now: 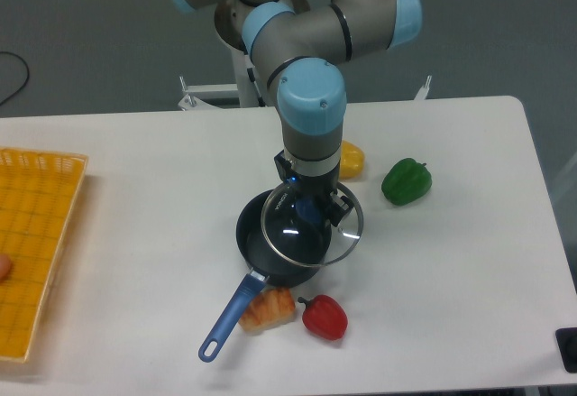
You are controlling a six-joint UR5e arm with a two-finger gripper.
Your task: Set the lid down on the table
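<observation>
Clear glass with a thin metal rim: the lid (312, 226) hangs tilted above the dark blue saucepan (270, 252), shifted a little to the pan's right so that part of it overhangs the white bench (135, 234). The hand (309, 208) comes straight down onto the lid's centre, where the blue knob sits, and appears to be clenched on that knob; the fingers themselves are mostly hidden by the wrist and the glass, so the grip is a judgement from the way the lid is carried off the pan.

As for progress, the lid looks already lifted clear of the pan's rim, so the pick-up seems done. What is left is the carry sideways to a bare patch of bench, the lowering, and the release. None of that shows as done: the lid is not resting on the bench anywhere.

Free space is limited close by. A red pepper (325, 317) and a piece of bread (267, 309) lie just in front of the pan beside its blue handle, a yellow pepper (352, 160) sits just behind the arm, and a green pepper (406, 181) is off to the right. A yellow mesh tray (36, 243) lies at the far left edge. The open stretch between pan and tray looks the easiest landing spot.
</observation>
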